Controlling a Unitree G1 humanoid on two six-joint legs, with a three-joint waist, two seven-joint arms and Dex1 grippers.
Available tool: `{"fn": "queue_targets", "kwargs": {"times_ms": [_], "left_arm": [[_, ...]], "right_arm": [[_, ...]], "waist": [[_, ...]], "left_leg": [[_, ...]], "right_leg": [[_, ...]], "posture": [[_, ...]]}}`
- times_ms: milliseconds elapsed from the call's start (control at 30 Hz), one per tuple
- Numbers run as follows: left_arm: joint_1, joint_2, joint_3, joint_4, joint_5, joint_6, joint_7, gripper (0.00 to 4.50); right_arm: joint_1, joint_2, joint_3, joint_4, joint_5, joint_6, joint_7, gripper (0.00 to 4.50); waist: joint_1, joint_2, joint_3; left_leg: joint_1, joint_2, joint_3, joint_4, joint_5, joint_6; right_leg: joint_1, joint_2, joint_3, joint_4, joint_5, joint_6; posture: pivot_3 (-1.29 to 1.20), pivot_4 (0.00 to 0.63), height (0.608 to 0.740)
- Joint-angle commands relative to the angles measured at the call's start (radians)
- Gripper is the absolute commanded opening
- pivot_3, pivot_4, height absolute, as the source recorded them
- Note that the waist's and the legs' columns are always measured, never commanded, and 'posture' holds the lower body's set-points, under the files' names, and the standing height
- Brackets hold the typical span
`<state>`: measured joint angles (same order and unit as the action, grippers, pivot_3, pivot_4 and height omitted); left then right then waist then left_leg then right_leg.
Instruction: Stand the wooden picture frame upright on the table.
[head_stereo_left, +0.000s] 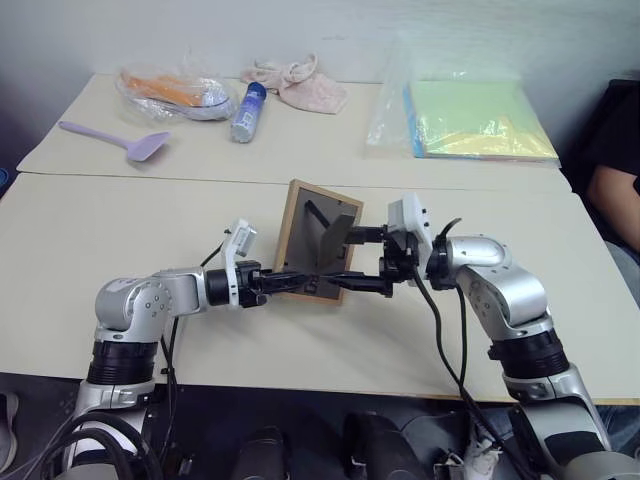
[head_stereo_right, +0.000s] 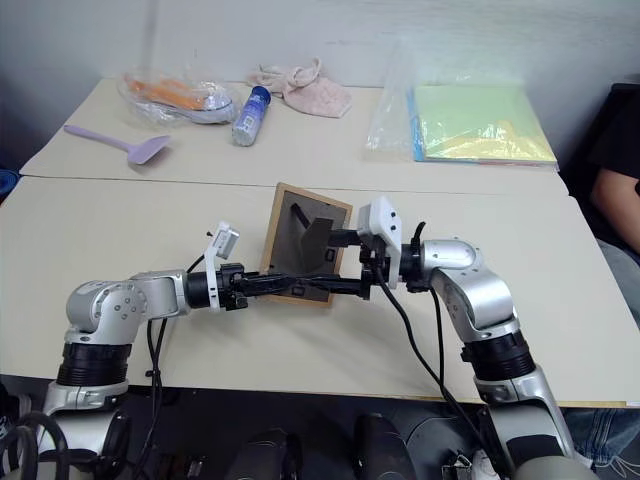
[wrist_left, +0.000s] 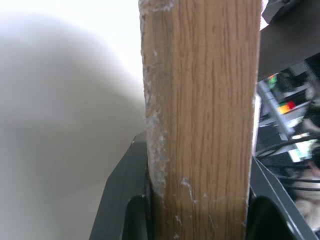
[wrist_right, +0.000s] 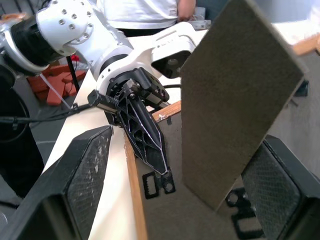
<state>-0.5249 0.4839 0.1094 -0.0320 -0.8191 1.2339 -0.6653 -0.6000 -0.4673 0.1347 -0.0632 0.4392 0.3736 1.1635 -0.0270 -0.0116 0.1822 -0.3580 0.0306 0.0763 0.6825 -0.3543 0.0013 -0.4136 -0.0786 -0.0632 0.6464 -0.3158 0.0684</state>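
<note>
While the left claw (head_stereo_left: 285, 283) pinches the left edge of the frame (head_stereo_left: 318, 240), the frame hangs tilted above the middle of the bench (head_stereo_left: 120, 250), its grey back and folded-out stand (head_stereo_left: 335, 235) turned toward the robot. The right claw (head_stereo_left: 362, 262) reaches in from the right with its fingers spread wide, one on each side of the stand, gripping nothing. Farther off lie a purple spatula (head_stereo_left: 120, 141), a bottle (head_stereo_left: 248, 110), a pink cloth (head_stereo_left: 300, 84) and a green paper pack (head_stereo_left: 478, 120).
</note>
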Motion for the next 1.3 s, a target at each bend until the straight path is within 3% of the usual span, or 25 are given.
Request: {"fn": "queue_targets", "kwargs": {"times_ms": [33,200,333,467,700,733,933,1300], "left_arm": [[-0.036,-0.003,0.111,-0.011,-0.089,0.073,0.023,1.27],[-0.149,-0.007,0.290,0.154,-0.284,0.373,0.099,1.27],[-0.162,0.159,0.113,0.315,-0.554,0.380,0.195,1.27],[-0.168,0.201,0.021,0.382,-0.789,0.380,0.316,1.27],[-0.155,0.242,-0.107,0.409,-1.115,0.320,0.522,1.27],[-0.154,0.242,-0.112,0.409,-1.140,0.303,0.539,1.27],[-0.152,0.251,-0.115,0.401,-1.153,0.288,0.550,1.27],[-0.129,0.241,-0.086,0.350,-1.153,0.250,0.562,1.27]], "right_arm": [[0.016,-0.016,-0.050,0.003,-0.003,-0.164,0.055,3.83],[0.021,-0.048,-0.136,0.154,-0.096,-0.644,0.126,3.83],[-0.016,-0.069,-0.119,0.341,-0.263,-1.094,0.096,3.83],[-0.074,-0.019,-0.109,0.494,-0.483,-1.390,-0.106,3.83],[-0.144,0.044,-0.052,0.643,-0.734,-1.539,-0.373,3.83],[-0.149,0.045,-0.046,0.651,-0.763,-1.557,-0.406,3.65],[-0.150,0.020,-0.011,0.699,-0.853,-1.566,-0.558,1.97],[-0.174,-0.018,0.058,0.743,-0.894,-1.563,-0.721,1.76]], "waist": [[0.000,0.000,0.000],[0.000,0.000,0.000],[-0.007,0.000,0.000],[-0.007,0.000,0.000],[-0.007,0.000,0.000],[-0.008,0.000,0.000],[-0.008,0.000,0.000],[-0.009,0.000,0.000]], "left_leg": [[0.000,0.000,0.000,0.000,0.000,0.000],[0.000,0.000,0.000,0.000,0.000,0.000],[0.001,0.000,0.000,-0.001,0.000,0.000],[0.002,0.000,0.000,0.000,0.000,-0.001],[0.002,0.000,0.000,0.001,0.001,-0.001],[0.002,0.000,0.000,0.001,0.001,-0.001],[0.002,0.000,0.000,0.001,0.001,-0.001],[0.002,0.000,0.000,0.001,0.001,-0.001]], "right_leg": [[0.000,0.000,0.000,0.000,0.000,0.000],[0.000,0.000,0.000,0.000,0.000,0.000],[0.000,0.000,0.001,-0.001,0.000,0.001],[0.000,0.000,0.001,0.001,0.000,0.001],[0.000,0.000,0.001,0.001,0.000,0.000],[0.000,0.000,0.001,0.001,0.000,0.000],[0.000,0.000,0.001,0.001,0.000,0.000],[0.001,0.000,0.001,0.001,0.000,0.000]], "posture": [[0.00,0.150,0.740],[0.00,0.150,0.740],[0.00,0.150,0.740],[0.00,0.150,0.740],[0.00,0.150,0.740],[0.00,0.150,0.740],[0.00,0.150,0.740],[0.00,0.150,0.740]]}}
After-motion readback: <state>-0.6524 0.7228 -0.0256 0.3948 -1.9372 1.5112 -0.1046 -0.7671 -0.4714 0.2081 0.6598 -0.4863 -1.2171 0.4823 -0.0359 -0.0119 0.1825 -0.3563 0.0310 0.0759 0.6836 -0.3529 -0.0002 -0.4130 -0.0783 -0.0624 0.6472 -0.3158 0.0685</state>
